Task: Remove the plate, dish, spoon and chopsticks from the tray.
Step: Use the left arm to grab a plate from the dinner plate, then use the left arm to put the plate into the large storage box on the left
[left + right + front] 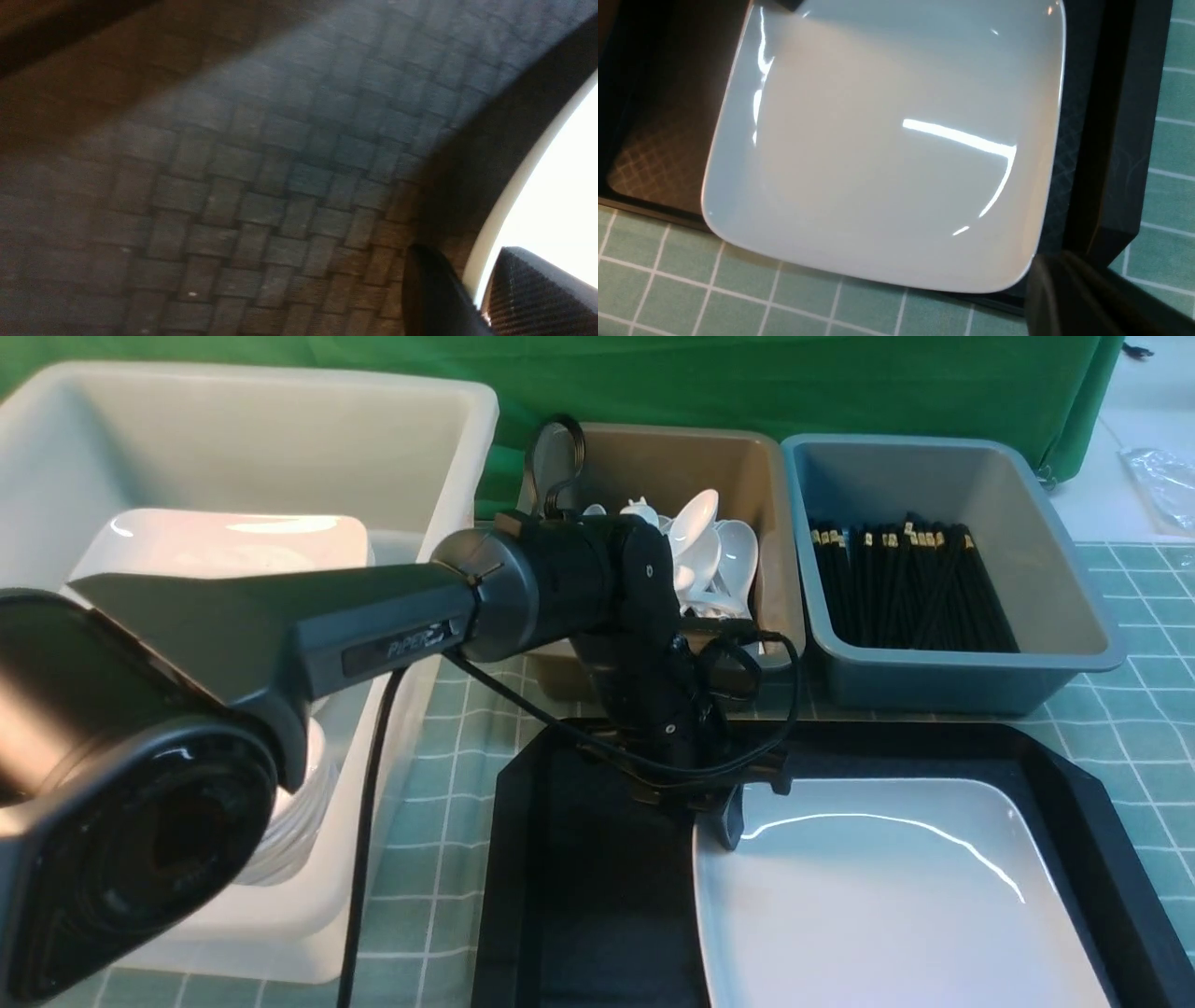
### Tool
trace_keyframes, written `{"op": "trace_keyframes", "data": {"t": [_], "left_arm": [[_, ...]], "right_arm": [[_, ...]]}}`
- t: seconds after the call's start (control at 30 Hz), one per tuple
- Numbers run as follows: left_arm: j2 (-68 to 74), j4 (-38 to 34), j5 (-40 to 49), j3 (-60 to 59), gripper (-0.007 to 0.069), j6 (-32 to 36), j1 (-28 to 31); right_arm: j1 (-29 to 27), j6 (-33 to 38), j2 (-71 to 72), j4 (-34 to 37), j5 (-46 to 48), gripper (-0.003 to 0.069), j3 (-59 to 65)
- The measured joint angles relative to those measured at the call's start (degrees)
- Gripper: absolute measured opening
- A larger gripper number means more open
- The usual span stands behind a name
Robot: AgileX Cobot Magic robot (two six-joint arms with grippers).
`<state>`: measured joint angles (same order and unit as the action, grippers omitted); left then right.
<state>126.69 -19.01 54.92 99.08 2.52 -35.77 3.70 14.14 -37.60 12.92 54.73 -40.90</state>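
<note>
The white square plate (pixel 896 896) lies on the right side of the black tray (pixel 579 896). My left gripper (pixel 738 812) is down at the plate's far left corner. In the left wrist view the plate (pixel 560 186) has its rim between the closing fingers of the left gripper (pixel 465 252). In the right wrist view, the right gripper (pixel 1057 270) is shut and empty, hovering by a corner of the plate (pixel 887 149) and the tray rim (pixel 1106 140). No dish, spoon or chopsticks show on the tray.
A large white tub (pixel 448 420) at the left holds a white square plate (pixel 224 541) and stacked white dishes (pixel 299 821). Behind the tray, a brown tub (pixel 766 485) holds several white spoons (pixel 709 551) and a blue-grey tub (pixel 1064 551) holds black chopsticks (pixel 915 588). My left arm (pixel 280 625) crosses the foreground.
</note>
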Motion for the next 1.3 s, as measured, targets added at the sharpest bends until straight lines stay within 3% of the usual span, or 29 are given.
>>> {"op": "trace_keyframes", "data": {"t": [0.17,0.57,1.0,1.3], "left_arm": [[-0.53,-0.59,0.69,0.0,0.0145,0.0,0.0],[-13.39,-0.13,3.18,0.0,0.002,1.82,-0.18],[-21.1,0.6,4.27,-0.05,0.0025,2.02,0.01],[-24.96,0.97,4.44,-0.11,0.0025,1.3,3.33]], "right_arm": [[0.0,0.35,0.0,0.0,-0.36,0.0026,0.0],[0.0,0.41,0.0,0.0,-0.51,0.0034,0.0],[0.0,0.59,0.0,0.0,-1.26,0.0045,0.0],[0.0,0.68,0.0,0.0,-1.36,0.0053,0.0]]}}
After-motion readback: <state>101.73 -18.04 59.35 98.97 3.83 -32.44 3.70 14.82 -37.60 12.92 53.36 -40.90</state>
